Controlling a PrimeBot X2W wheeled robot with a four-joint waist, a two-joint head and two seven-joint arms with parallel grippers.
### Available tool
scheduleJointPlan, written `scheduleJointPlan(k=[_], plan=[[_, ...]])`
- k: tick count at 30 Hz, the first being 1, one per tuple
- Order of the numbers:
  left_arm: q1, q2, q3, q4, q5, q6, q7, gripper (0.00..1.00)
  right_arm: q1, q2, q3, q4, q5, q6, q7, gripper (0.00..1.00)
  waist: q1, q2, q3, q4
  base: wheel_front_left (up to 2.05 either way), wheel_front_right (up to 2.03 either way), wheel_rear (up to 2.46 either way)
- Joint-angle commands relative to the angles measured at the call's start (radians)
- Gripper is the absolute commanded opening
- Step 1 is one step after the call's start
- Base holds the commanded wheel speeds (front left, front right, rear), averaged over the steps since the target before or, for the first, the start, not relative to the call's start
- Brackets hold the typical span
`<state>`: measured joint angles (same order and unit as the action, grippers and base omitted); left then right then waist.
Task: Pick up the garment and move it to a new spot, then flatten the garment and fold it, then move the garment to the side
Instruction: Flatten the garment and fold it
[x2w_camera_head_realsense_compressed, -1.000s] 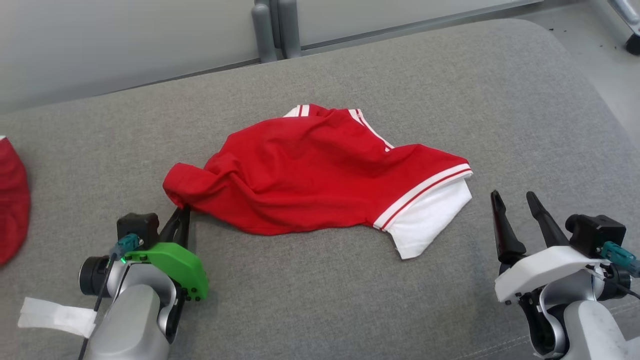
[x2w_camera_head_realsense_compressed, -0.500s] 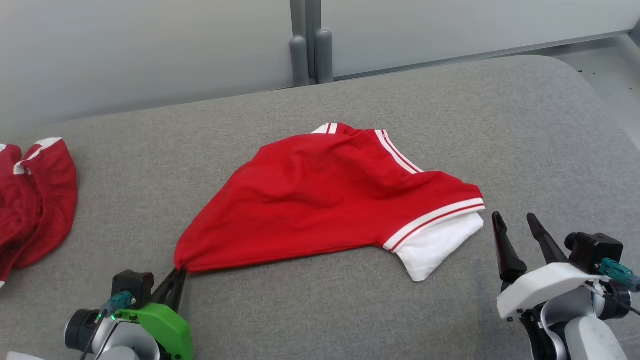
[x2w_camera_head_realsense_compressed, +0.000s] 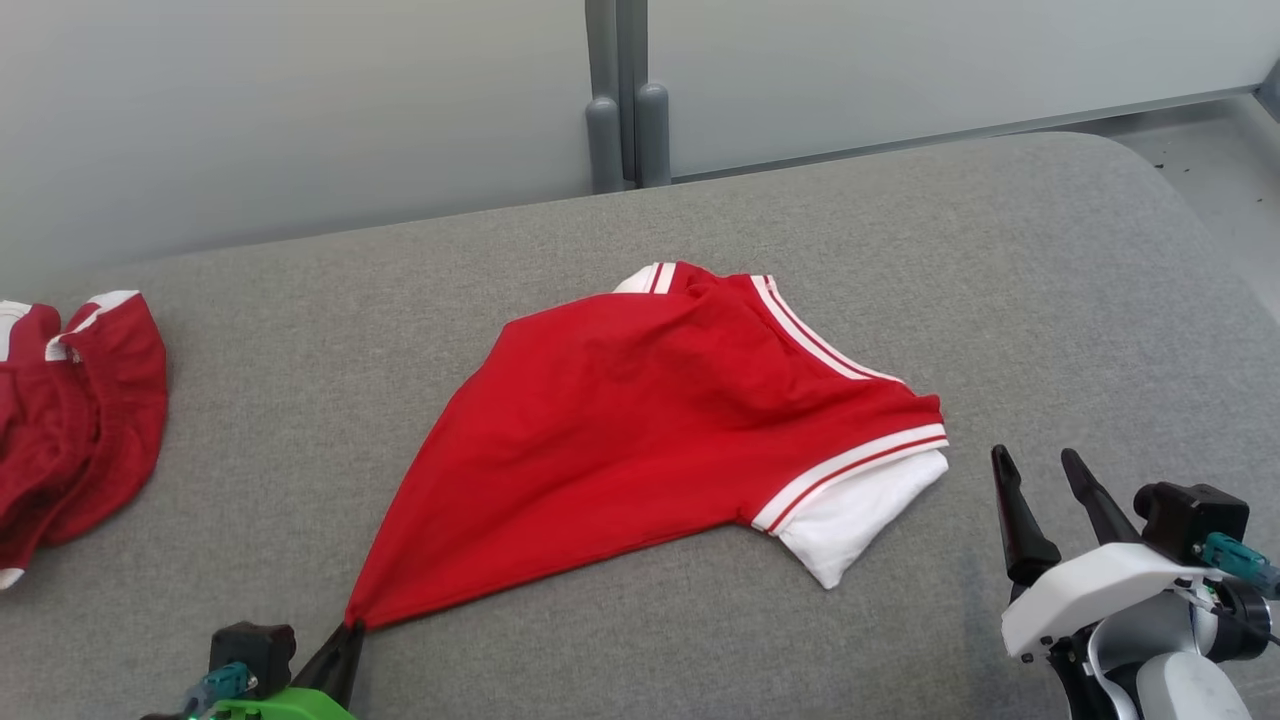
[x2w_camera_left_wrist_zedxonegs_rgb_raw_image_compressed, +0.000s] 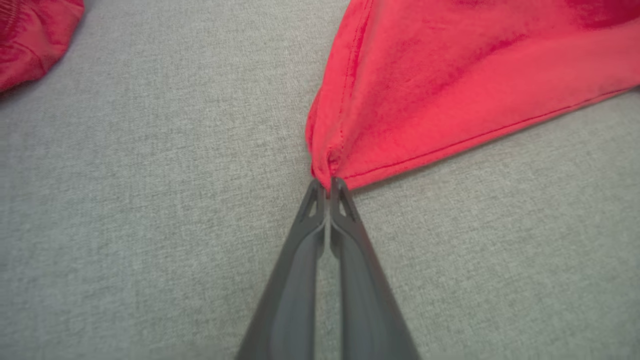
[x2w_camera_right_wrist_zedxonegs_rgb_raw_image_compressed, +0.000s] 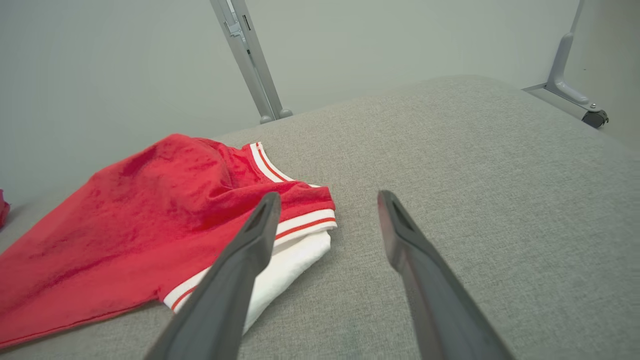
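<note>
Now counts 2 red garments, 2 grippers. Clamps corner of garment in L gripper, fingers tight together, cloth fanned ahead-right of it. Holds R gripper wide open, empty, white sleeve just to its left. Shows 2nd garment well left of L gripper.

- garment: red knit cloth, matt, soft; white striped trim.
- cushion: grey woven fabric, coarse, matt.
- right gripper: fingers dark, smooth, matt plastic.
- upright posts: grey, smooth, satin.
</note>
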<state>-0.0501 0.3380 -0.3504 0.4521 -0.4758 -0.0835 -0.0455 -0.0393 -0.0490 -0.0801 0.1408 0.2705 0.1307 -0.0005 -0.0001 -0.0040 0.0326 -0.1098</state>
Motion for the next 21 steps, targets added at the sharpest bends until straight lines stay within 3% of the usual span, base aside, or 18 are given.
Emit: scheduleJointPlan(k=[1, 5, 7, 8, 21], plan=[[0.014, 0.006, 0.006, -0.004, -0.004, 0.007, -0.004, 0.00, 0.018, -0.003, -0.002, 0.001, -0.006, 0.000, 0.003, 1.00, 0.0001, 0.0040, -0.004, -0.001, 0.00, 0.00, 0.00], [0.040, -0.009, 0.022, -0.013, -0.017, 0.035, -0.029, 0.02, 0.031, -0.003, -0.006, -0.001, -0.012, 0.000, 0.004, 1.00, 0.0001, 0.0040, -0.021, -0.001, 0.00, 0.00, 0.00], [0.048, -0.025, 0.033, -0.015, -0.027, 0.050, -0.051, 0.54, 0.043, -0.003, -0.007, -0.002, -0.012, 0.000, 0.005, 1.00, 0.0001, 0.0040, -0.030, -0.001, 0.00, 0.00, 0.00], [0.051, -0.031, 0.036, -0.016, -0.031, 0.055, -0.062, 1.00, 0.046, -0.003, -0.008, -0.002, -0.014, 0.000, 0.005, 1.00, 0.0001, 0.0040, -0.033, 0.000, 0.00, 0.00, 0.00], [0.072, -0.076, 0.078, -0.097, -0.036, 0.136, -0.170, 1.00, 0.070, -0.003, -0.026, 0.020, -0.025, 0.000, 0.017, 1.00, 0.0001, 0.0040, -0.058, 0.031, 0.00, 0.00, 0.00]])
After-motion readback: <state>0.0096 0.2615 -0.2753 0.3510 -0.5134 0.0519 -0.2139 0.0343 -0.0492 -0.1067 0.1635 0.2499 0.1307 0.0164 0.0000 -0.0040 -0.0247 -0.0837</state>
